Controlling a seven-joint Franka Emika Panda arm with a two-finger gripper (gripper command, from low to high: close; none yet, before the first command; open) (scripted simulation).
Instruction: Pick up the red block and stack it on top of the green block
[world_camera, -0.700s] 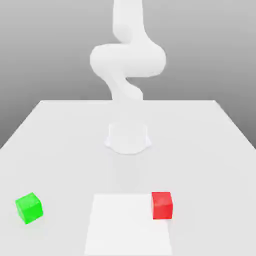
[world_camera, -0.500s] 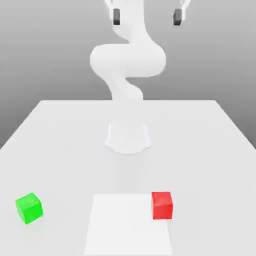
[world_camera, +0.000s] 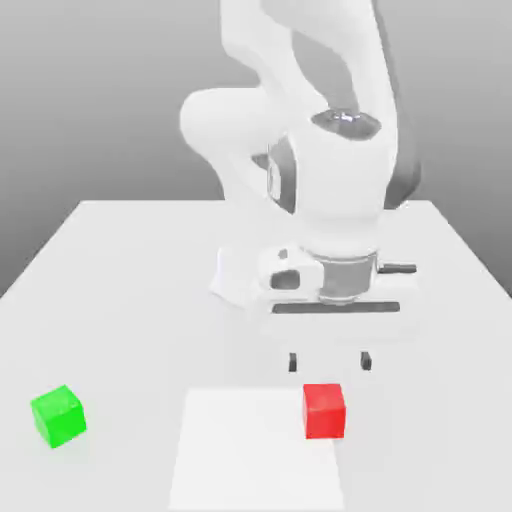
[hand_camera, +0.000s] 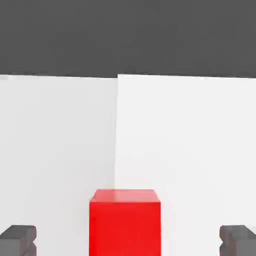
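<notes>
One red block (world_camera: 324, 411) sits lower than the claw (world_camera: 329, 361), near it and in line with the gap between its two fingertips (world_camera: 366, 361). The claw is released: its fingers stand wide apart, one off to each side of the block, and neither touches it. Nothing is grasped. The red block is upright and lies across one edge of a single white panel (world_camera: 250, 450), partly over the panel and partly over the grey surface next to it. From below the claw, the panel spreads toward the exterior view's left.

One green block (world_camera: 58, 416) rests well apart from the claw, out to the exterior view's left and lower than the fingertips. It is turned at an angle and touches neither the panel nor the red block. That makes two blocks in all, one of each colour.

One pale table (world_camera: 120, 300) lies beneath the claw and carries both blocks. One white robot arm (world_camera: 340, 180) rises above the claw, and its single base (world_camera: 232, 275) stands behind the claw.
</notes>
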